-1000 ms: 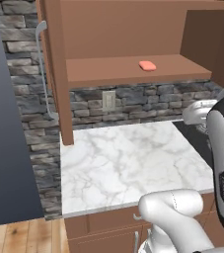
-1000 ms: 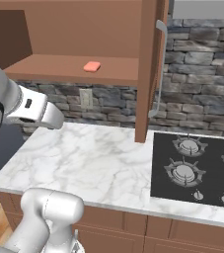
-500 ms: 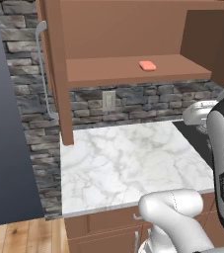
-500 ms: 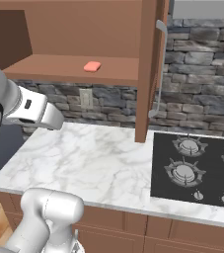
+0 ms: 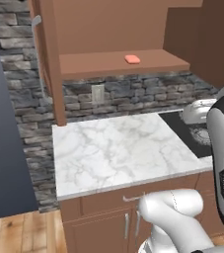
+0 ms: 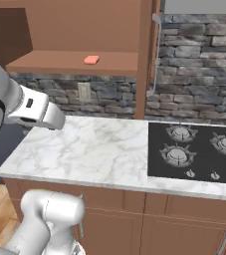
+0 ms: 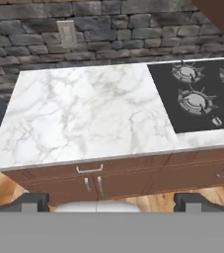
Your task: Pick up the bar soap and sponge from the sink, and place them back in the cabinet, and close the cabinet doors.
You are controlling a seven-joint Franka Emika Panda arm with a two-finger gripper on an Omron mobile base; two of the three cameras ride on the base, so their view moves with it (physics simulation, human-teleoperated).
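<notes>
The salmon-pink bar soap [image 5: 132,59] [image 6: 91,60] lies flat on the shelf of the open brown cabinet [image 5: 118,64] [image 6: 69,62]. One of the cabinet doors [image 5: 47,64] [image 6: 145,55] stands swung out, edge-on, with its silver handle [image 6: 157,50] showing. The other door [image 5: 209,39] hangs open on the far side. In the hand view my gripper [image 7: 113,201] is open and holds nothing. It looks down from well above the counter's front edge. The sponge and the sink are out of view.
A white marble counter [image 5: 118,148] [image 6: 84,149] [image 7: 84,113] runs under the cabinet. A black gas cooktop [image 6: 194,149] [image 7: 197,94] sits beside it. A stone backsplash with an outlet [image 7: 66,33] lies behind. Low brown cabinets with short handles [image 7: 91,173] sit beneath, above a wood floor.
The whole picture has shifted a little in both base views, so the camera has moved. The soap rests on the shelf as before and the gripper stays open.
</notes>
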